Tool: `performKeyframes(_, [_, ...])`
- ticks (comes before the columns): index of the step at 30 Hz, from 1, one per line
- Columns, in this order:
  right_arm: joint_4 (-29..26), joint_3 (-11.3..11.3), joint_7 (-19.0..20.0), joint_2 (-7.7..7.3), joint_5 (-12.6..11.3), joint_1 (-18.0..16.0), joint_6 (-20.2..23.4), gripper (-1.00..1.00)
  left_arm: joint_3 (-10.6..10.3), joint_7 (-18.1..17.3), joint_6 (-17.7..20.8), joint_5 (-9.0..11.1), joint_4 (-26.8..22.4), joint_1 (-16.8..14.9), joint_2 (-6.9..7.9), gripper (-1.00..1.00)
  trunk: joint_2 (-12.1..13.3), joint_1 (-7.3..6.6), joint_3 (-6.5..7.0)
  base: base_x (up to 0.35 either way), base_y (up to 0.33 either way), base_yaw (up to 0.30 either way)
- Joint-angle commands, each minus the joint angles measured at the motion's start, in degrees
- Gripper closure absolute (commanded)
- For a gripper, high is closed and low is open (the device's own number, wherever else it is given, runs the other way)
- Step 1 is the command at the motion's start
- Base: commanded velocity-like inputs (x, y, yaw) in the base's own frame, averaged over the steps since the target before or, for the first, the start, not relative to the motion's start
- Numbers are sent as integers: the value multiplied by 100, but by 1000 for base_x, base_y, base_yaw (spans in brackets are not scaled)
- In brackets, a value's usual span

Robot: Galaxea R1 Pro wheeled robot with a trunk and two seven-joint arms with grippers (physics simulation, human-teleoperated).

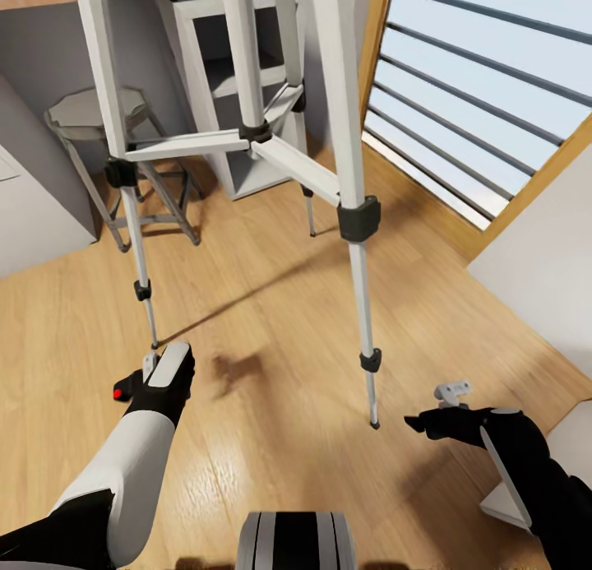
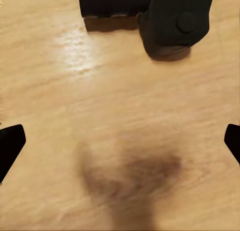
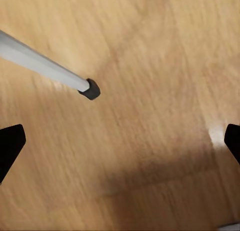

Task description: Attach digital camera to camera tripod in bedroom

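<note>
The camera tripod [image 1: 349, 142] stands right in front of me, its silver legs spread over the plank floor; its head is above the picture. The near leg's black foot [image 1: 375, 424] rests on the floor just left of my right gripper [image 1: 421, 424], and this foot [image 3: 91, 89] also shows ahead of the open right gripper [image 3: 120, 141]. The digital camera [image 2: 150, 16] lies on the floor as a black body with a round knob, beyond my open left gripper [image 2: 120, 141], apart from its fingers. In the head view a black bit with a red spot [image 1: 122, 392] peeks out beside my left gripper [image 1: 160, 393].
A small grey metal stool [image 1: 86, 113] stands at the back left beside a wooden desk with a white shelf unit [image 1: 205, 85]. A wood-framed tall window [image 1: 477, 101] runs along the right, with pale furniture [image 1: 543, 257] below it. My base [image 1: 296, 541] shows at the bottom.
</note>
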Motion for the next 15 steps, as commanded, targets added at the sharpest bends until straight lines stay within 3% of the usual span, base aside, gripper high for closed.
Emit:
performKeyframes(1, [-22,-4,40,0,34,0,20,-100,16,-10,-24,30,-8,-2,-3,-100,-3,1,-26,0,0,0])
performKeyframes(8, [-97,-4,40,0,40,8,16,-100,16,-148,-15,31,-8,-3,6,-100,-12,19,-182,0,0,0])
performKeyframes(15, [-126,-4,40,-1,42,15,11,-100,16,-414,-10,25,-8,17,15,-100,-12,19,-182,0,0,0])
